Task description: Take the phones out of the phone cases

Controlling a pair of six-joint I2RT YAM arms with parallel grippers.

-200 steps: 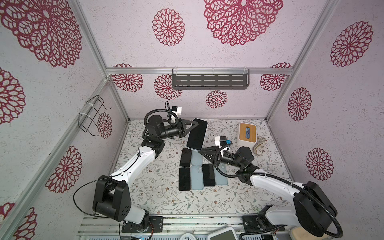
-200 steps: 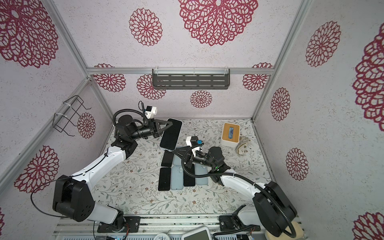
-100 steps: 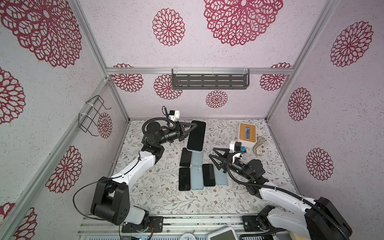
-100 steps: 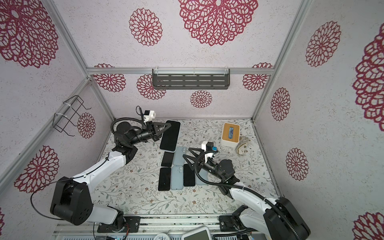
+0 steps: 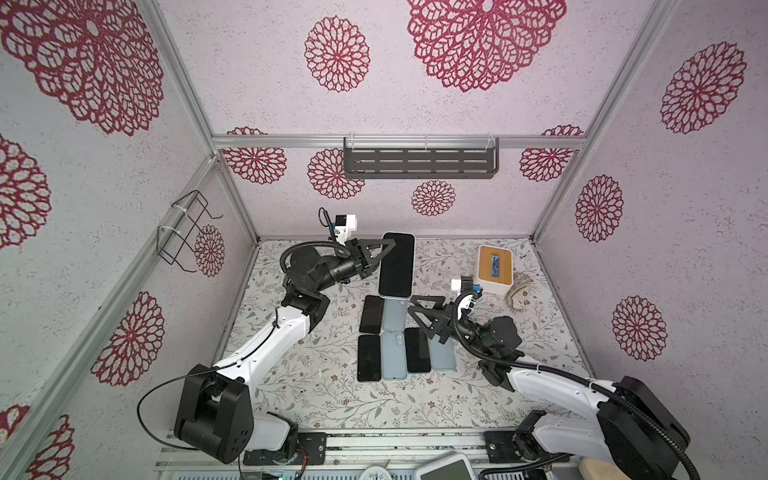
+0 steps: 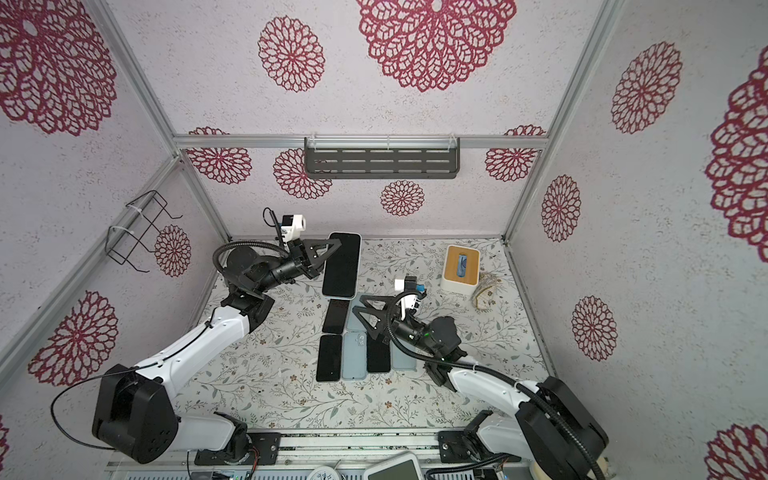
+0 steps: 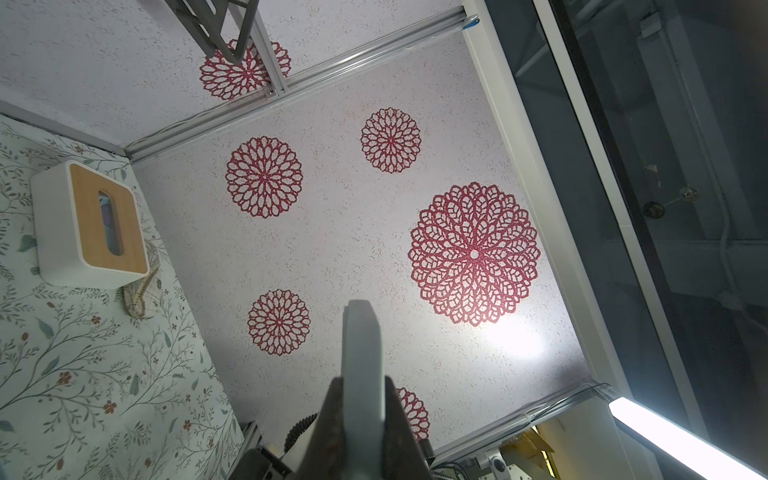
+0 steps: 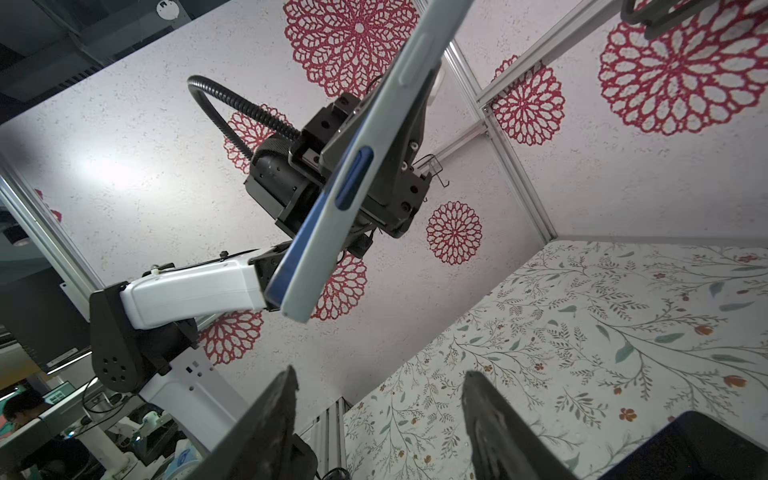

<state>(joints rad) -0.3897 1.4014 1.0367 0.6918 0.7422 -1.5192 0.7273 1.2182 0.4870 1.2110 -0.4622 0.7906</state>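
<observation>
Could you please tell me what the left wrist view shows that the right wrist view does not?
Only the left wrist view shows the tissue box with its wooden lid. Only the right wrist view shows the white left arm, the wire rack and the right gripper, its jaws open and empty. Both show the cased phone clamped in the left gripper, and the floral table cover.
</observation>
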